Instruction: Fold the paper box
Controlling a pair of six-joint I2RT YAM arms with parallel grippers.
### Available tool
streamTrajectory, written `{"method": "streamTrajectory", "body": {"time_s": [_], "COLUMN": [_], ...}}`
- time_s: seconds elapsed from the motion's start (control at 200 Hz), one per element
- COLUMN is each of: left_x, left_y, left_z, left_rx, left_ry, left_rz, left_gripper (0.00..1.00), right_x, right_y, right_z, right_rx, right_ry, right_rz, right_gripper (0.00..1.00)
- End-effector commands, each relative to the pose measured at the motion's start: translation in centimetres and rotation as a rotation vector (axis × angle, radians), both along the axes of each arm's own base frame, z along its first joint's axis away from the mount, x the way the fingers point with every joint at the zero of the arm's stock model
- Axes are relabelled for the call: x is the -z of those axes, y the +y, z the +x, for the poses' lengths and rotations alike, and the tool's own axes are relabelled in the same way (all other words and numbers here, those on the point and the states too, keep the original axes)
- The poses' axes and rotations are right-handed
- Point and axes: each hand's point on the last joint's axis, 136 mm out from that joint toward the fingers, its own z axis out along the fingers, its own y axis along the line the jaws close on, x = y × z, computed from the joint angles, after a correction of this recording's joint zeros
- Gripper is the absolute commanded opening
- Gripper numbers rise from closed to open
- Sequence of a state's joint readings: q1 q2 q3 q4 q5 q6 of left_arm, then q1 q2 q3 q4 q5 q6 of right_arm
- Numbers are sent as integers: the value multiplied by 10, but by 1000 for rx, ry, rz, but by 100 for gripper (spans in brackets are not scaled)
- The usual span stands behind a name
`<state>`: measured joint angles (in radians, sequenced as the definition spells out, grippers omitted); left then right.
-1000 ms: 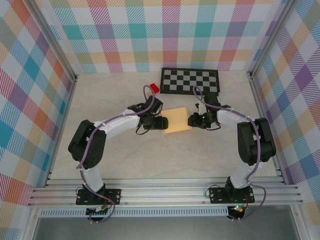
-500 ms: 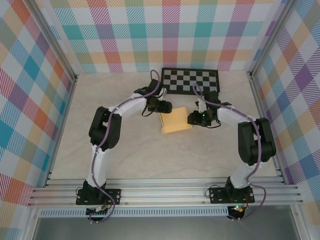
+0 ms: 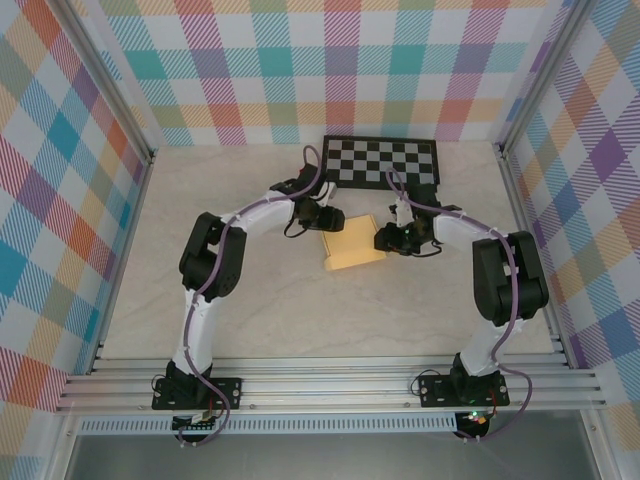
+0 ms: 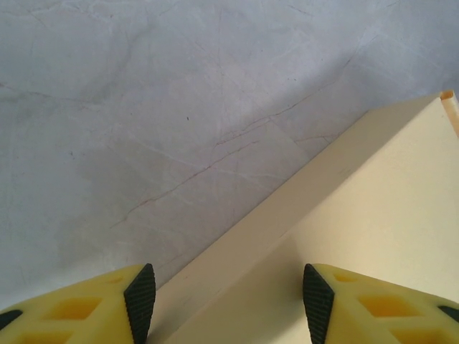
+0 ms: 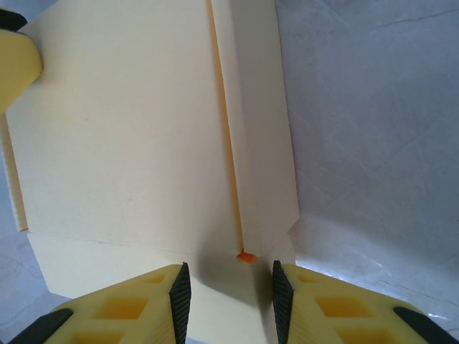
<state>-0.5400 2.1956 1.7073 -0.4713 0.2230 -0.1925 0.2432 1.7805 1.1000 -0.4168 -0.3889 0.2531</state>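
Bracketing the paper box (image 3: 353, 245) from two sides: left gripper (image 3: 327, 216) at its far-left corner, right gripper (image 3: 384, 240) at its right edge. Resting near the middle of the table (image 3: 260, 300), just in front of the checkerboard mat (image 3: 380, 161), and already closed into a low rectangular shape.

From the left wrist: jaws about half apart, straddling the box's long side wall, both pads clear of the card, nothing clamped. Probably poised there to steady or square that corner.

From the right wrist: jaws narrower, parted either side of the near end of a folded strip (image 5: 251, 143) with an orange-edged tip. Gripping nothing visibly; whether pressing down on the card or merely hovering, impossible to tell. Likely placed so as to pin that flap during work on the opposite side.

Judged late in the fold, with a formed body and a last flap or tab not yet seated. Worth guarding against: sliding or buckling of such thin card if pushed from one side alone.
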Motion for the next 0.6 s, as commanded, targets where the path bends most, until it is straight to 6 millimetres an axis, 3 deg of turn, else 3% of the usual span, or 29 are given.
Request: {"method": "streamTrajectory", "body": {"time_s": [0.0,0.275,0.595], "left_x": [17,23,30], "left_y": [1,2,6], "left_z": [-28,-34,-38], "left_rx": [-1,1,-7], "left_ry": [84,94,115], "left_rz": [32,43,56], "left_gripper": [56,54,52], "right_x": [-6,1,19], "right_y": [11,7,0], "right_z": [-2,7,7], "right_rx": [-21,-45,-7], "right_ry": [18,-73,-211], "right_rz": [80,60,62], "right_gripper": [37,31,30]}}
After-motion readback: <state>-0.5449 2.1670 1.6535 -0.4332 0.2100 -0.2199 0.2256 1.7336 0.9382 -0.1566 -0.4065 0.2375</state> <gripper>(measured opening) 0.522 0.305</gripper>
